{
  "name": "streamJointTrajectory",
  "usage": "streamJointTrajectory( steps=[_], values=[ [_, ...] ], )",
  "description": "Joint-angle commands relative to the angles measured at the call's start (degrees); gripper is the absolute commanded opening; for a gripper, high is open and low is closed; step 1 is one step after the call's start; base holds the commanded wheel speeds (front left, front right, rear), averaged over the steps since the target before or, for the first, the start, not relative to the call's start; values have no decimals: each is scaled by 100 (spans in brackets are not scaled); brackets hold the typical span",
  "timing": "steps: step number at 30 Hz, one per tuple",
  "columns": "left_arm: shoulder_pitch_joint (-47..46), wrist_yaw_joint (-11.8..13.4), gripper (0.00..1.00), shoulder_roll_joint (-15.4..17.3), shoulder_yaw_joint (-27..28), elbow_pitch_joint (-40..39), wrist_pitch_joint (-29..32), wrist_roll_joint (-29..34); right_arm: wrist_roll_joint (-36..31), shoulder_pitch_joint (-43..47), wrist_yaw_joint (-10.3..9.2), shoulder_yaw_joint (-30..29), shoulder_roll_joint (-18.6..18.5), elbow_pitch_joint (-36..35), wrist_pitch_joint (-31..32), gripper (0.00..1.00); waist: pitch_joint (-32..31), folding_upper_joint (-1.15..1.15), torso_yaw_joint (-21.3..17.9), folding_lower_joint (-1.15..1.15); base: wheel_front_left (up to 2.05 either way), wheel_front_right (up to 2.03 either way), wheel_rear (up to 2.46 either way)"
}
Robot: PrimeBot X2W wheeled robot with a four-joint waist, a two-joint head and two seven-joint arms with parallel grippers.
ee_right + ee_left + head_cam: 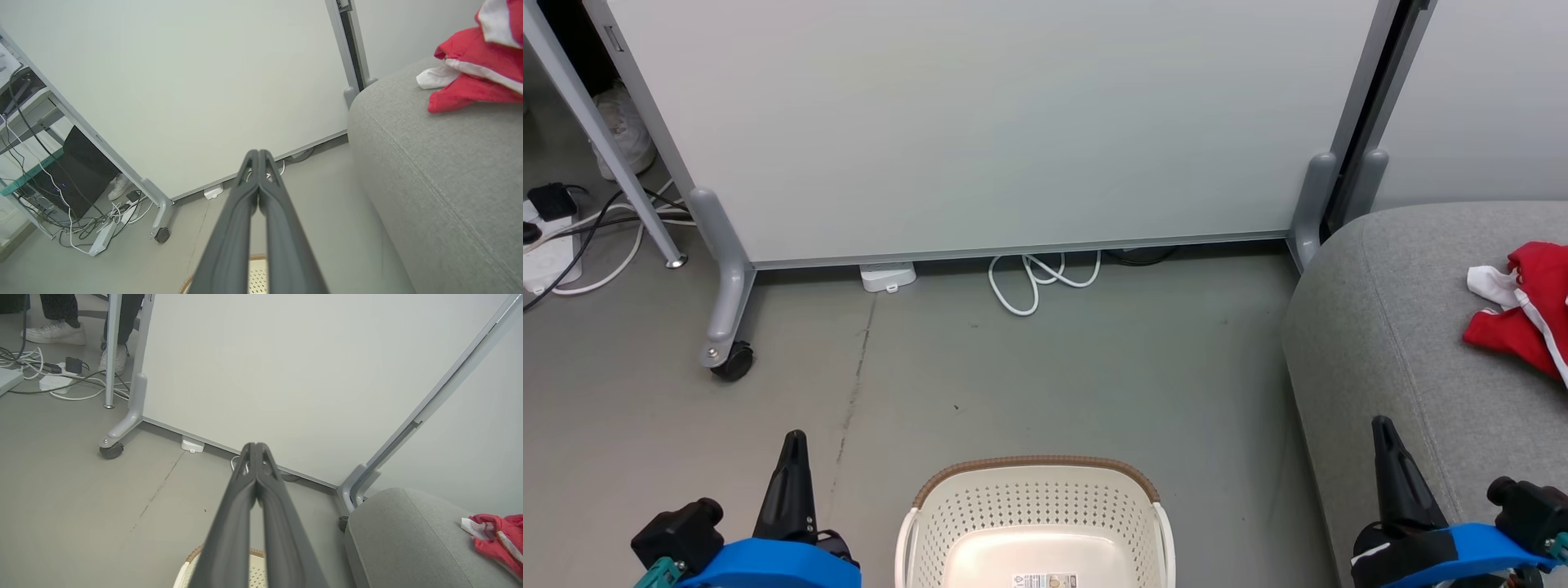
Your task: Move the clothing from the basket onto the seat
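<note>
The cream perforated basket (1036, 523) with a brown rim stands on the floor at bottom centre; its inside shows bare, with a label on the bottom. Red clothing (1523, 306) with white trim lies bunched on the grey seat (1388, 327) at the right, also seen as the clothing (474, 69) and the clothing (496, 541) in the wrist views. My left gripper (794, 437) is shut with nothing in it, left of the basket. My right gripper (1382, 425) is shut and empty, over the seat's front edge. Both pairs of fingers meet at the tips: left gripper (255, 446), right gripper (258, 152).
A white partition panel (980, 122) on castor feet (731, 359) stands behind the basket. White cable loops (1037, 282) and a small white box (888, 276) lie at its base. Power strips and cables (556, 237) clutter the far left. A person's feet (57, 332) stand behind the panel.
</note>
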Motion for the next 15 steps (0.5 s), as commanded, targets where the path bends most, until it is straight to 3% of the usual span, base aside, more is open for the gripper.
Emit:
streamJointTrajectory(
  steps=[1,15],
  values=[
    [-202,-13,0,1,48,-103,59,-290,298,-172,0,-24,-9,-84,64,0,2,0,-9,0,0,0,0],
    [-295,-21,0,1,187,-148,369,-1527,1535,-273,1,-76,-8,-77,378,0,18,0,-71,0,0,0,0]
  ],
)
